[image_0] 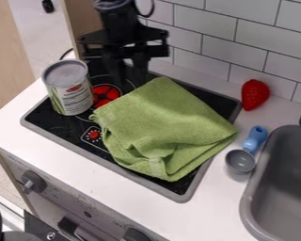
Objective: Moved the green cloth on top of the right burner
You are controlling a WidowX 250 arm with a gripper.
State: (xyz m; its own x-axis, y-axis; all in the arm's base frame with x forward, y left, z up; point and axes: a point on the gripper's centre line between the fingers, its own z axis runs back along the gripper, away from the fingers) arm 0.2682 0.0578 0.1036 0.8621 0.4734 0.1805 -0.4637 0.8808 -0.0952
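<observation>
The surface (225,219) carries a black cooktop (65,136). The robot arm (118,28) enters from the top edge, directed downward over the cooktop's rear left area. The green cloth (165,127) lies loosely folded across the cooktop's right side, one corner over the right rim. The end effector (129,79) hangs near the cloth's rear corner, fingers pointing down, spread apart, holding nothing. The can (68,88) stands upright left of the cloth.
</observation>
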